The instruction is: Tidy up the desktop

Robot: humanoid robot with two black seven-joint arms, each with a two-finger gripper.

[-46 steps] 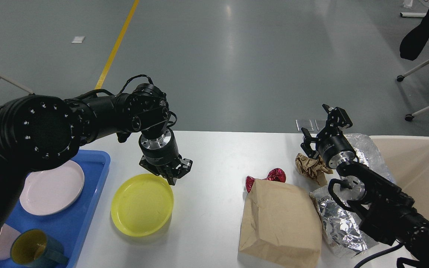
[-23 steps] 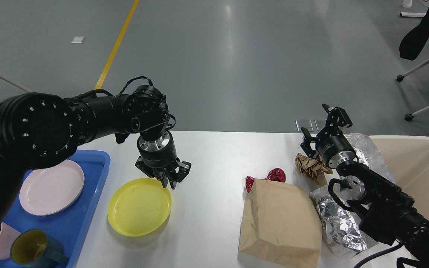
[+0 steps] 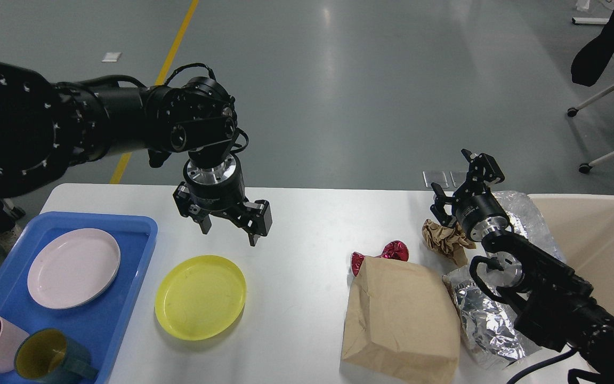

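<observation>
The desk spans the lower frame, with a blue tray at its left end and a cream bin at its right. The left gripper hangs above the desk beyond the yellow plate, fingers spread and holding nothing. The right gripper sits above crumpled brown paper, fingers released, gripping nothing. A brown paper bag, crumpled foil and a red wrapper lie beside each other.
</observation>
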